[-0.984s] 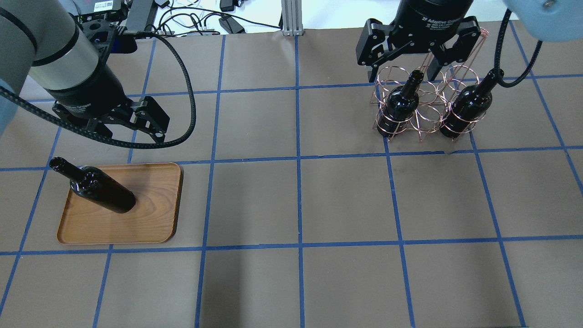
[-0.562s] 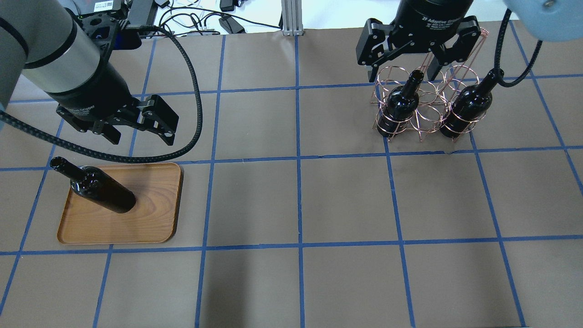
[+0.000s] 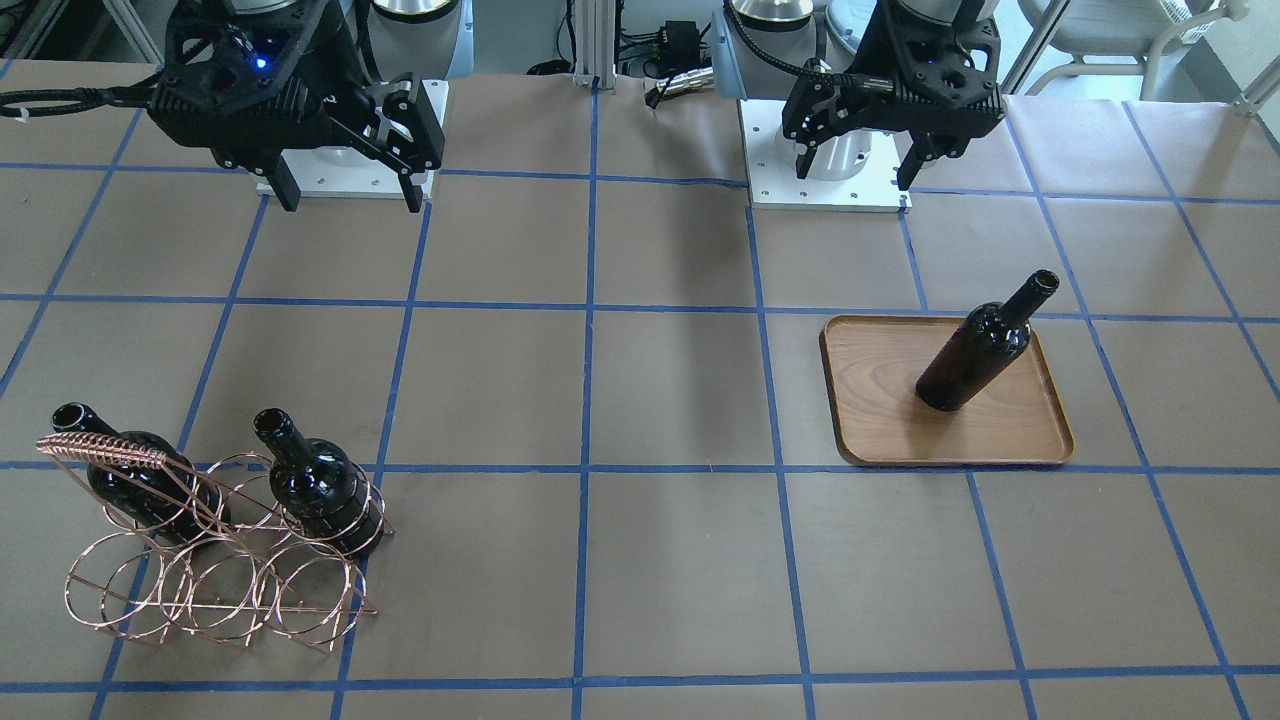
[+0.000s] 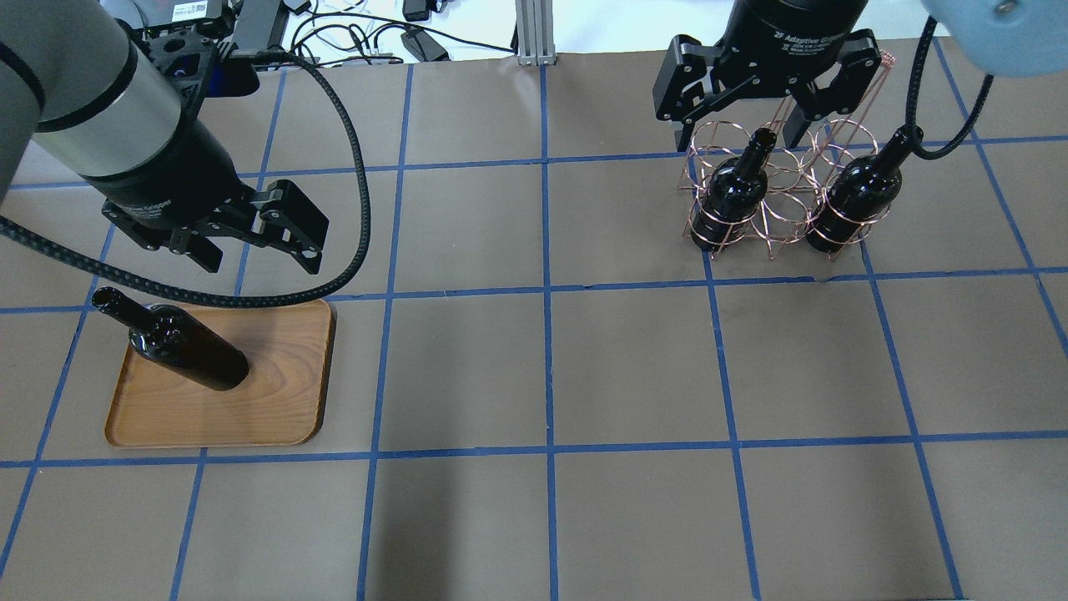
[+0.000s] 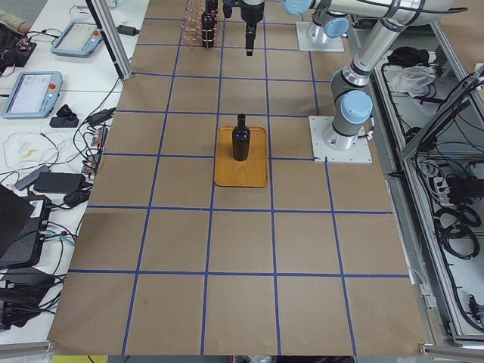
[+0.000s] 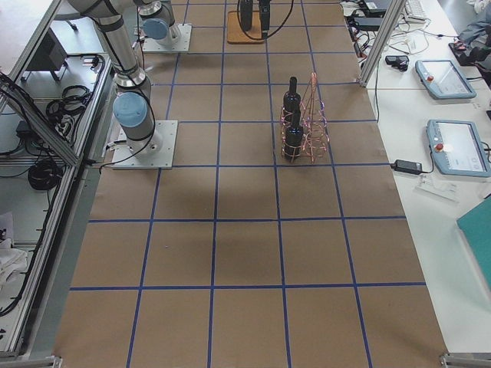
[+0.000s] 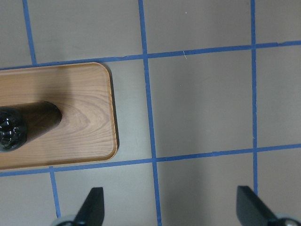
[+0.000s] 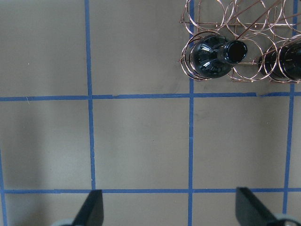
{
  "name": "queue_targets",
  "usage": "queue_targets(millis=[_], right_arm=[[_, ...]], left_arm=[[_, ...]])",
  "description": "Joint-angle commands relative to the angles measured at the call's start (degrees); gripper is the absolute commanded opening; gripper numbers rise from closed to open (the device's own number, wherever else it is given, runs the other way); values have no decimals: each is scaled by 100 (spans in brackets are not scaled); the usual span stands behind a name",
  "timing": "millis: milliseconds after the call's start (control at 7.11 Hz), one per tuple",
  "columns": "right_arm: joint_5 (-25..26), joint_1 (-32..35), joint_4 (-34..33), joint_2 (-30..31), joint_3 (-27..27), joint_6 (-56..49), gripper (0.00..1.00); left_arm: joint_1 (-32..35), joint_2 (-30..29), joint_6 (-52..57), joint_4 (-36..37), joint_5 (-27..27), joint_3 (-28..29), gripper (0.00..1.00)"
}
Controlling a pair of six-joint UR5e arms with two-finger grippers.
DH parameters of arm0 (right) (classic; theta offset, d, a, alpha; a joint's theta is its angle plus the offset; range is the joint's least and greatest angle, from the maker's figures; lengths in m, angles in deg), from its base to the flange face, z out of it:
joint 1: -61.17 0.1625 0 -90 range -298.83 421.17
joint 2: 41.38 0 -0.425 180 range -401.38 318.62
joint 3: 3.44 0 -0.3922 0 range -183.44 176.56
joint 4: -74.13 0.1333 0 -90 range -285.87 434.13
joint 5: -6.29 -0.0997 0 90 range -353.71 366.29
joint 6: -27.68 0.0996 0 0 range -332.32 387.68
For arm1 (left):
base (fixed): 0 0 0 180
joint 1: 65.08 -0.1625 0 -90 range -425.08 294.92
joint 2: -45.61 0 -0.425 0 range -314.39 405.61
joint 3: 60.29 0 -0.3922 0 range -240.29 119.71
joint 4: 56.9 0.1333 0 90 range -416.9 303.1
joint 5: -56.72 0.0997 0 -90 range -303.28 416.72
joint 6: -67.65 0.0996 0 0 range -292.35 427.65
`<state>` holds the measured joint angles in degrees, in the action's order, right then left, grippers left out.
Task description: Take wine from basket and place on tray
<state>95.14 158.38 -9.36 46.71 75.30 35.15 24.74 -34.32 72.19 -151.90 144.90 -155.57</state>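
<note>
One black wine bottle [image 4: 188,355] stands upright on the wooden tray [image 4: 275,401], also in the front view [image 3: 985,345] on the tray [image 3: 880,425]. Two more bottles [image 4: 734,188] [image 4: 859,192] stand in the copper wire basket [image 4: 772,221], which also shows in the front view [image 3: 200,580]. My left gripper [image 4: 260,260] is open and empty, raised clear of the tray bottle; its wrist view shows the tray [image 7: 89,108] to the left. My right gripper [image 4: 734,133] is open and empty, raised near the basket; its wrist view shows a bottle [image 8: 214,56] in the rings.
The table is brown paper with a blue tape grid. The arm bases [image 3: 825,170] stand on white plates at the robot's side. Cables and an aluminium post [image 4: 534,33] lie beyond the far edge. Operator pendants [image 6: 441,77] sit on a side bench.
My left gripper has moved a little to the right, still open and empty. The right gripper, the bottles, the basket and the tray have not moved.
</note>
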Motion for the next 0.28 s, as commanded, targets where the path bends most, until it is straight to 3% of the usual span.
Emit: queue_targets(millis=[0, 141], right_arm=[[0, 0, 0, 7, 1, 0, 100], [0, 0, 0, -2, 1, 0, 100]], left_arm=[[-9, 13, 12, 0, -3, 0, 100], [-9, 13, 12, 0, -12, -17, 100]])
